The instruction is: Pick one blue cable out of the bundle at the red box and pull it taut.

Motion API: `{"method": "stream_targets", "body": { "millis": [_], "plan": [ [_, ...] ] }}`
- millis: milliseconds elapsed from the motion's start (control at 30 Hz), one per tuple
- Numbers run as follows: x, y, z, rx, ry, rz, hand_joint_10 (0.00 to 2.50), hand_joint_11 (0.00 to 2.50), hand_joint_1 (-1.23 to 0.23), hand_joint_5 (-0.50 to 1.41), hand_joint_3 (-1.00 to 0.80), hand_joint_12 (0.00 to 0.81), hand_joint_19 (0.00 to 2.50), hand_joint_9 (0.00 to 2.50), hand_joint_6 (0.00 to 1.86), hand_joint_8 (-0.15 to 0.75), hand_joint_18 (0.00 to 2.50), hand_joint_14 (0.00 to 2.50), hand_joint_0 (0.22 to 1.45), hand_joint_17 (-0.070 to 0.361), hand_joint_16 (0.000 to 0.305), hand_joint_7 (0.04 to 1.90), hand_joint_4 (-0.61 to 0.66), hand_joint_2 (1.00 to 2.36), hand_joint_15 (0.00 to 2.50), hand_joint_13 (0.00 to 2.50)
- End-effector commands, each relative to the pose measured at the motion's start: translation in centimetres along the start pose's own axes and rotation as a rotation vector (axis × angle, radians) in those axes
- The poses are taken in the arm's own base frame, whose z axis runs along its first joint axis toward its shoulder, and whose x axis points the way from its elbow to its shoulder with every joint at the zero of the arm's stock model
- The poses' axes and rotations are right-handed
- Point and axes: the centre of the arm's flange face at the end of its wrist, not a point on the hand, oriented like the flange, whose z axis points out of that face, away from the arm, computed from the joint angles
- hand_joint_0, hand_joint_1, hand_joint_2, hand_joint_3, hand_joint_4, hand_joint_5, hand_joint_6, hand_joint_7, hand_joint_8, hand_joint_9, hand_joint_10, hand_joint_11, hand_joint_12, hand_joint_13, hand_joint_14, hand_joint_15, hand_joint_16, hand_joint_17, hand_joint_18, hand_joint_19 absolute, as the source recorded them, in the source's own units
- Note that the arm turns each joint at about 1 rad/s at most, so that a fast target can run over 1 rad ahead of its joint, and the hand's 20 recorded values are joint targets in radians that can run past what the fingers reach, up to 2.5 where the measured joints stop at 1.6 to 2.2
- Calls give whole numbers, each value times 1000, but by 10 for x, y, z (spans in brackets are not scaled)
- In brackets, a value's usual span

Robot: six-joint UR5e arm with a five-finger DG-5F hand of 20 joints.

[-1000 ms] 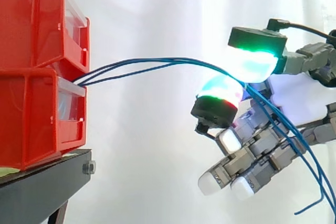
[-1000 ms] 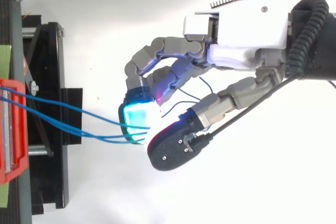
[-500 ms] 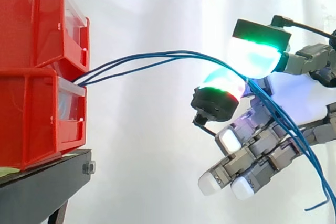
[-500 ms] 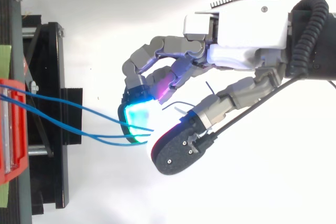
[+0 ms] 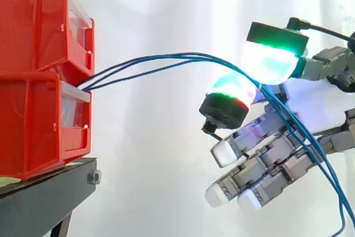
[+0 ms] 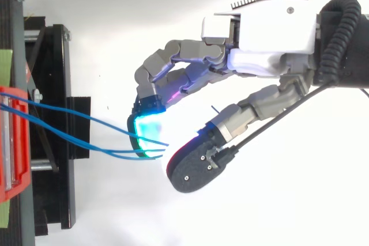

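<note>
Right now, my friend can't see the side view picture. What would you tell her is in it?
Thin blue cables arch from between two stacked red bins on the left across to a robot hand on the right, then hang down past it. The bins sit on a black stand before a white curtain.

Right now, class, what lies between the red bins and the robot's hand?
In the side view, blue cables arch across that gap from the red bins to the hand; behind them hangs the white curtain.
</note>
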Motion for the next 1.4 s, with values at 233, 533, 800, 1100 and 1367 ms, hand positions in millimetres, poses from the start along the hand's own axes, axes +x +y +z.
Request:
{"method": "stream_targets", "body": {
  "millis": [233,533,800,1100,1367],
  "plan": [
    [0,0,0,1,0,0,10,552,-1054,-230,-500,339,99,534,929,171,277,2,682,108,48,1021,-241,1000,72,180],
    [0,0,0,1,-1,0,7,567,-853,-198,-500,385,171,647,907,240,283,3,447,129,57,965,-144,1000,100,211],
    [0,0,0,2,-1,1,10,598,-737,-176,-500,352,200,754,899,246,276,5,566,112,50,1081,-149,1000,128,276],
    [0,0,0,-1,-1,2,14,651,-874,-168,-398,349,176,801,915,249,360,5,734,109,49,1128,-185,1008,122,345],
    [0,0,0,1,-1,1,13,648,-900,-169,-500,346,167,808,920,238,408,4,833,109,49,1352,-270,1000,111,368]
  ]
}}
